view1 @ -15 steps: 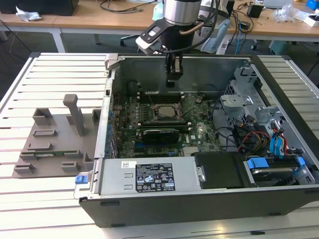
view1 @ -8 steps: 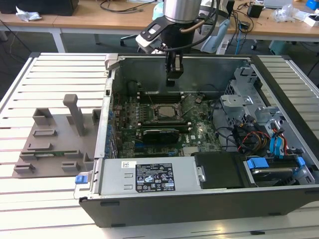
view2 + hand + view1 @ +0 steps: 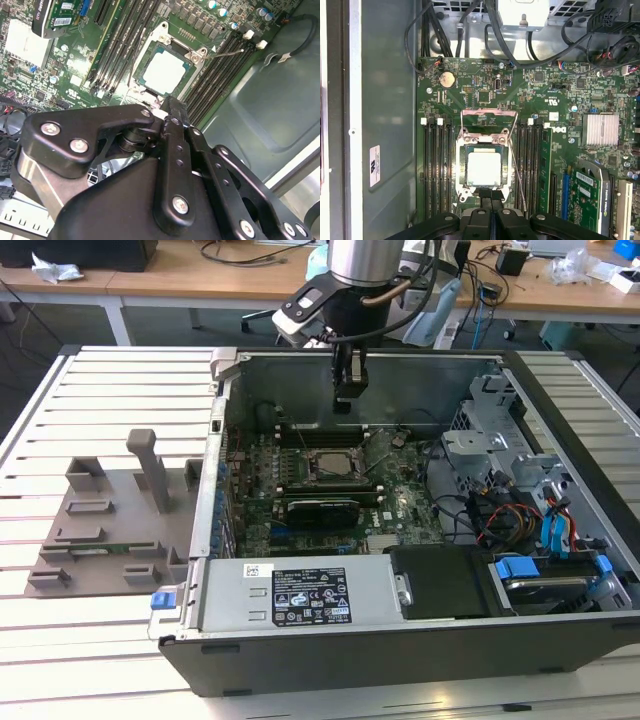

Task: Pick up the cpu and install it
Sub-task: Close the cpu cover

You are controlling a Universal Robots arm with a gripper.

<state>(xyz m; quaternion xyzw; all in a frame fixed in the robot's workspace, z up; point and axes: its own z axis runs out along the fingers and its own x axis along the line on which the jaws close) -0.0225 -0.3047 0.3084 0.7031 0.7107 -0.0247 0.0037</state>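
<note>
One open computer case [image 3: 420,655] is lying on a pale slatted table [image 3: 110,390], with cluttered wooden desks [image 3: 170,280] behind. Inside, the cpu [image 3: 484,169] is being held flat in the motherboard socket [image 3: 461,150], silvery plate facing up; being square, it is showing no long axis. The gripper [image 3: 490,192] is hovering above it, fingers pressed together on nothing. A white printed label [image 3: 310,600] is being carried by the power supply [image 3: 225,605].

Open computer case [image 3: 400,652] on slatted table [image 3: 110,390] — grey fixture [image 3: 118,492] beside.

Bright, even room light, pale glare on the cpu [image 3: 483,168], soft shadows inside the case [image 3: 400,660].
</note>
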